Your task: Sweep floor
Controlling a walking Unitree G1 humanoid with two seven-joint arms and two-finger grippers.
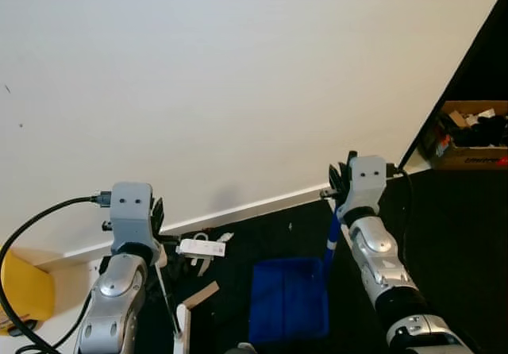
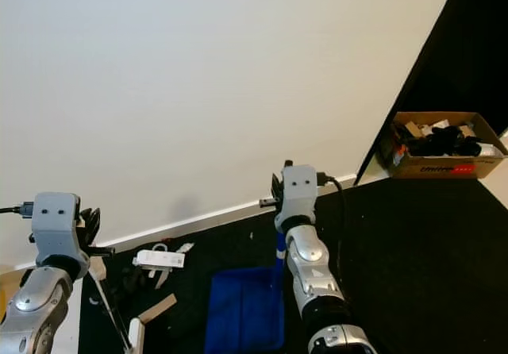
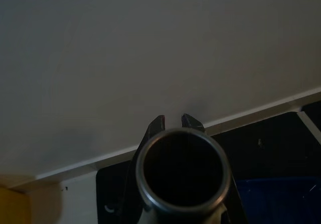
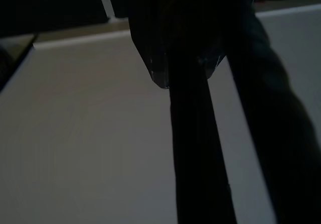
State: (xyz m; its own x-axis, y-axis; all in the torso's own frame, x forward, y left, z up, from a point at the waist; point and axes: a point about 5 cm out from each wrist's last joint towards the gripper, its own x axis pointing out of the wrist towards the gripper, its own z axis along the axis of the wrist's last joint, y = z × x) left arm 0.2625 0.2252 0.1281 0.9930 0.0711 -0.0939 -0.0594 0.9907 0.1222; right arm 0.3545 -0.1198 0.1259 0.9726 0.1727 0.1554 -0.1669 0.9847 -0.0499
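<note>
My left gripper (image 1: pixel 157 211) is raised at the left and shut on the broom's thin metal handle (image 1: pixel 167 300), which runs down to a white head (image 1: pixel 183 328) on the black floor (image 1: pixel 460 243). In the left wrist view the handle's round tube end (image 3: pixel 183 176) sits between the black fingers (image 3: pixel 157 124). On the right, my right gripper (image 1: pixel 340 181) is shut on the blue handle (image 1: pixel 332 241) of a blue dustpan (image 1: pixel 290 298), whose tray rests on the floor between the arms. The right wrist view is dark, with a dark pole (image 4: pixel 198 153) across it.
A white wall (image 1: pixel 238 76) with a baseboard (image 1: pixel 254 205) stands close ahead. A white device (image 1: pixel 202 248) and a cardboard scrap (image 1: pixel 200 294) lie by the broom. An open cardboard box (image 1: pixel 470 138) of items sits at the far right, and a yellow object (image 1: pixel 24 289) at the left edge.
</note>
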